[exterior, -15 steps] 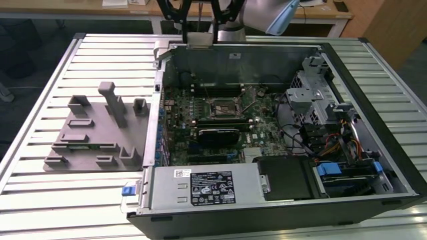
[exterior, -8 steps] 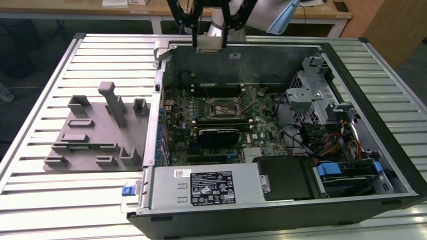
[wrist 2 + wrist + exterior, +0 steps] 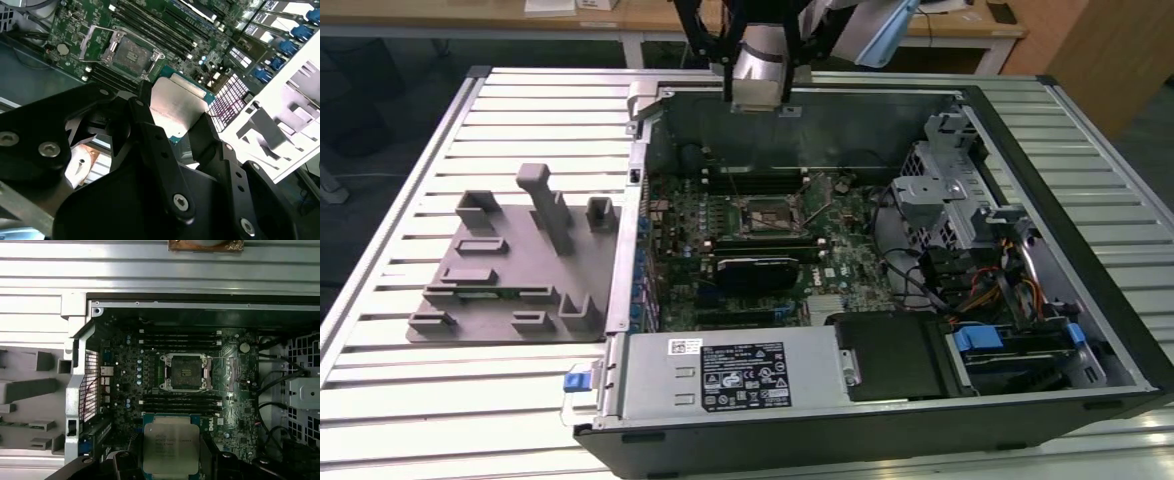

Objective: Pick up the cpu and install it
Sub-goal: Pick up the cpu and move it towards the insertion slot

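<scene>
- Silver-grey flat square cpu [image 3: 179,107]: clamped at opposite edges by black end effector [image 3: 171,114].
- Silver-framed square motherboard socket [image 3: 131,52]: apart from cpu.

cpu [image 3: 181,100] partly hidden behind gripper [image 3: 171,114] fingers [image 3: 155,145] in both wrist views, arm [image 3: 761,50] cut off at the exterior view's top edge

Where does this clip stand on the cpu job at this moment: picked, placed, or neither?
Done: the pick. The gripper is shut on the cpu, gripping it by two opposite edges and holding it above the motherboard of the open case. Not done: the install. The socket sits empty, and the cpu is apart from it.
</scene>
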